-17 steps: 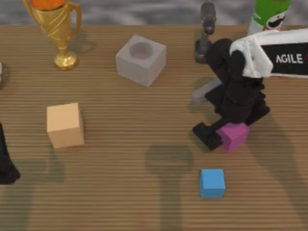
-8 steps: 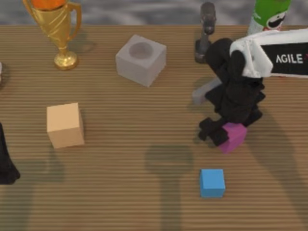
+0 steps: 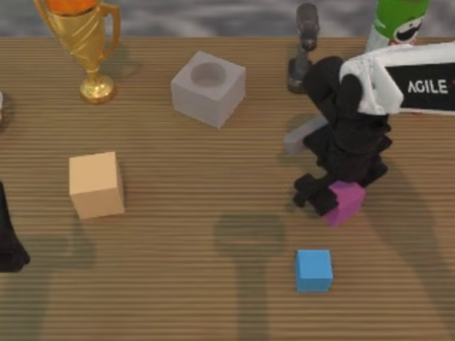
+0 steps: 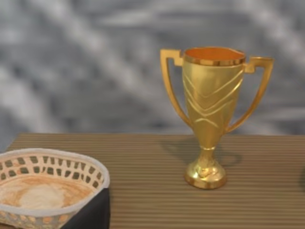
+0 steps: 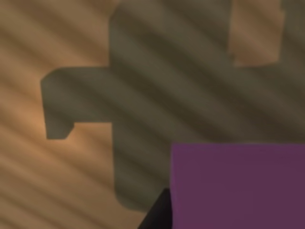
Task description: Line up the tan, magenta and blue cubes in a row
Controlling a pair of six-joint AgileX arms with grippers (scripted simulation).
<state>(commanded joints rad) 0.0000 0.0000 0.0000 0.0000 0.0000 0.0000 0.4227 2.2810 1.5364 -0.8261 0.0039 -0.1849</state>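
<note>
Magenta cube (image 3: 346, 202) sits right of centre on the tabletop (image 3: 213, 185), with the right hand (image 3: 328, 193) closed around it; whether it is lifted cannot be told. Blue cube (image 3: 313, 270) lies near it, toward the front edge. Tan cube (image 3: 95, 184) stands well apart at the left. No row exists yet; judged early stage, all placements outstanding. Left hand (image 3: 8, 245) is parked at the left edge, its opening not discernible.

A gold trophy (image 3: 85, 42), grey holed block (image 3: 208, 87) and green can (image 3: 398, 21) line the table's far edge.
</note>
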